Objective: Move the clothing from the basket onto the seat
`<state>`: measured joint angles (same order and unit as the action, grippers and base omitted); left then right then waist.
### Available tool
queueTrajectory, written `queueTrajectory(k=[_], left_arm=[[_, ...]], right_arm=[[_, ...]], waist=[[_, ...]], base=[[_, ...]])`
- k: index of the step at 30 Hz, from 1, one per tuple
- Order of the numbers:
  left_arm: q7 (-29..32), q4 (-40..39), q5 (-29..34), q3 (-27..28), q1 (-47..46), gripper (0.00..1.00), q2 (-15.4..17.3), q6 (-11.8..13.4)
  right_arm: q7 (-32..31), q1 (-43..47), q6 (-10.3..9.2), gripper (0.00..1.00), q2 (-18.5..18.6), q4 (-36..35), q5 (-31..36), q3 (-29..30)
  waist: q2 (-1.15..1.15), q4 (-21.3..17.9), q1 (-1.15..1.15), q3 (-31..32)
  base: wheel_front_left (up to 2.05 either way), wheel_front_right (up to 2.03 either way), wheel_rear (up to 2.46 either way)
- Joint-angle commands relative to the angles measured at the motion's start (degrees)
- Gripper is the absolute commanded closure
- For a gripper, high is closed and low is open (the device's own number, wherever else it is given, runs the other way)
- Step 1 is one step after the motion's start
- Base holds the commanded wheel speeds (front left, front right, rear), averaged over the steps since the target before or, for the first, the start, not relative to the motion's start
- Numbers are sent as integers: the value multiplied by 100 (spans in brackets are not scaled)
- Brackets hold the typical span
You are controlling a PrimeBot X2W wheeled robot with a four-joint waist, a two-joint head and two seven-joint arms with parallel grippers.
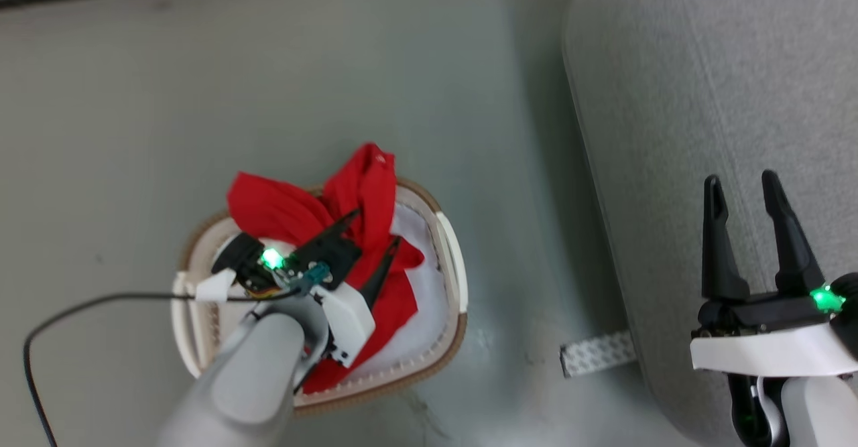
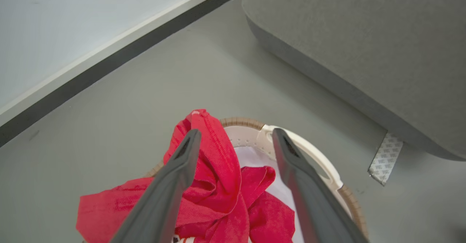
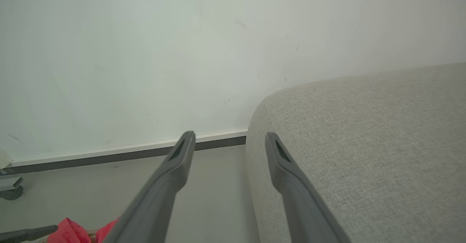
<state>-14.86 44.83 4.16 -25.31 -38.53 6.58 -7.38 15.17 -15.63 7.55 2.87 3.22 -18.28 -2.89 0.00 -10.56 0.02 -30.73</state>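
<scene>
Left gripper point(image 1: 376, 226) spread above clothing point(image 1: 268, 206); tape point(image 2: 386, 158) print illegible.

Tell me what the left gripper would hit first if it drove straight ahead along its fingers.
Most likely the red clothing heaped in the basket: the open left gripper points into it, though depth is unclear.

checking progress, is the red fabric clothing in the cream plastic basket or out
In: the clothing lies heaped in the basket, some draped over its rim.
</scene>
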Motion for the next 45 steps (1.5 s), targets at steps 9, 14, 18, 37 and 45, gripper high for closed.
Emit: queueTrajectory(k=[9,14,18,37,45], left_arm=[[312,1226,308,-333,-992,0,249,93],[339,1638,337,-370,-1261,0,248,237],[403,1909,301,-328,-1462,0,289,496],[78,2553,-210,-133,-1664,100,114,613],[-35,1936,-975,337,-863,100,-184,402]], right_arm=[[-3,-331,-12,0,4,-150,-254,-21],[-2,-348,-12,0,4,-168,-332,-36],[-3,-399,-12,0,4,-219,-380,-44],[-2,-367,-12,0,6,-100,-184,-20],[-3,52,-12,0,6,154,38,163]], waist=[[0,-466,-2,-1081],[0,-534,-2,-1313],[0,-593,-2,-1511],[0,-427,-2,-1450],[0,23,-2,-96]], base=[[0,0,0],[0,0,0],[0,0,0],[0,0,0],[0,0,0]])
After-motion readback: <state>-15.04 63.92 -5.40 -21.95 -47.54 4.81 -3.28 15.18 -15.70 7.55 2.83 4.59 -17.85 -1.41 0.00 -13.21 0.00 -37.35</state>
